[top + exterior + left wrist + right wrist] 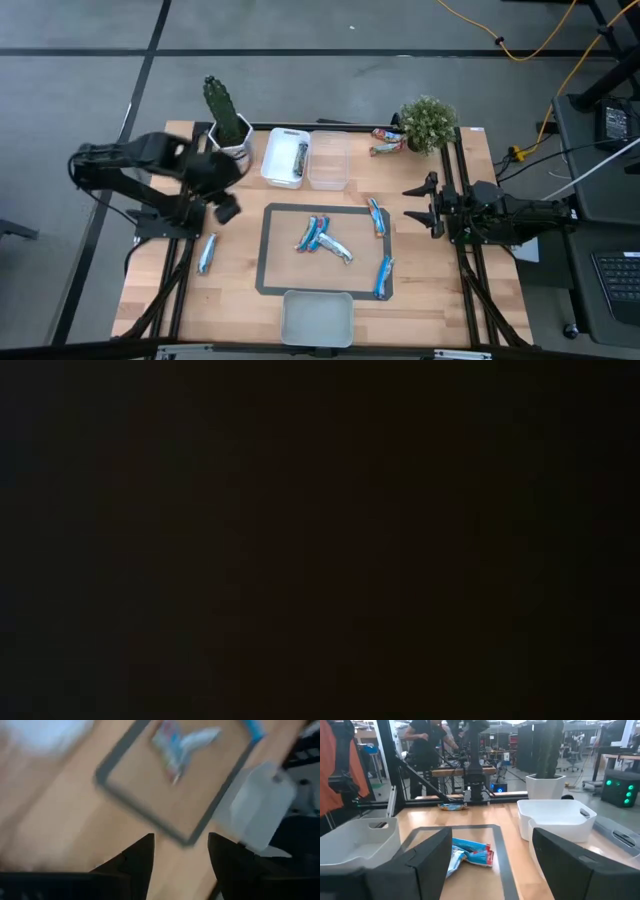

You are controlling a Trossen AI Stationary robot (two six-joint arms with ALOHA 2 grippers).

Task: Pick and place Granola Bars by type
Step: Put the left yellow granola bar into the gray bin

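Observation:
Several foil-wrapped granola bars lie flat on the wooden table. A blue and silver-white cluster (322,238) (469,855) (181,745) sits inside a grey rectangular outline (264,250). Single blue bars lie at the outline's right side (376,215) and near right corner (384,276). Another bar (207,252) (452,806) lies left of the outline. Brown-red bars (386,141) lie beside the bushy plant, and one bar (301,158) is in the white tray. My left gripper (228,208) (180,852) hovers open near the outline's far left corner. My right gripper (414,202) (492,865) waits open at the table's right side. The low view is dark.
A white tray (283,157) (555,817) and a clear tray (328,160) stand at the far edge, and a grey tray (318,316) (355,840) at the near edge. A potted cactus (225,118) and a bushy plant (428,122) flank the far corners. People and equipment show beyond the table.

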